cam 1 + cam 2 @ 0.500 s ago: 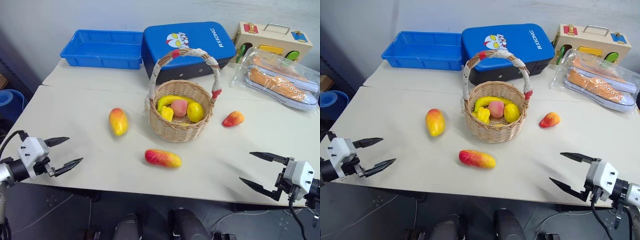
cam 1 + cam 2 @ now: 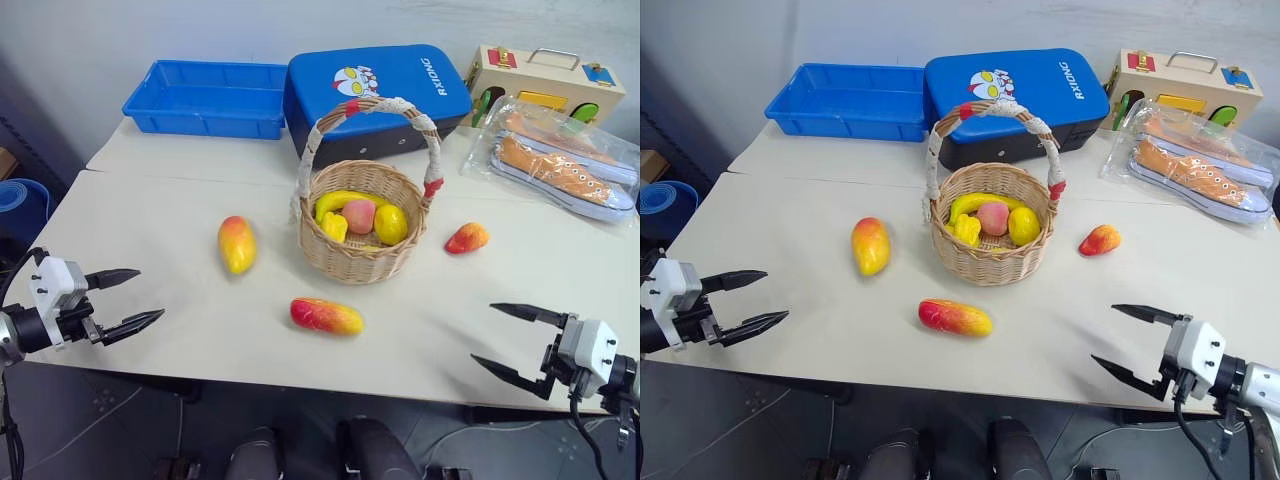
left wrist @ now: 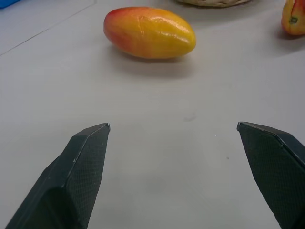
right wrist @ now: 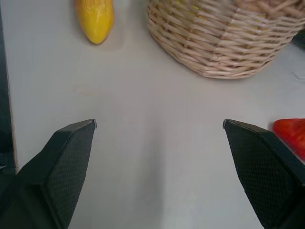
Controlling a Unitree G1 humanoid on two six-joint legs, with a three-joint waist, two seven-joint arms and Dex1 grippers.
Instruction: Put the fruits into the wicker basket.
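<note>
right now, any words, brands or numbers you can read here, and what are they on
"RXIONG": white letters on the lid of the blue case, beside a cartoon figure sticker.
The wooden box carries coloured fittings, with no readable text.
The bagged shoes show no legible label.

A blue tray (image 2: 205,98) sits at the back of the white table (image 2: 150,230), just beside a blue case (image 2: 375,95). A wooden toy box (image 2: 545,80) stands behind orange shoes (image 2: 560,165) in clear plastic.
</note>
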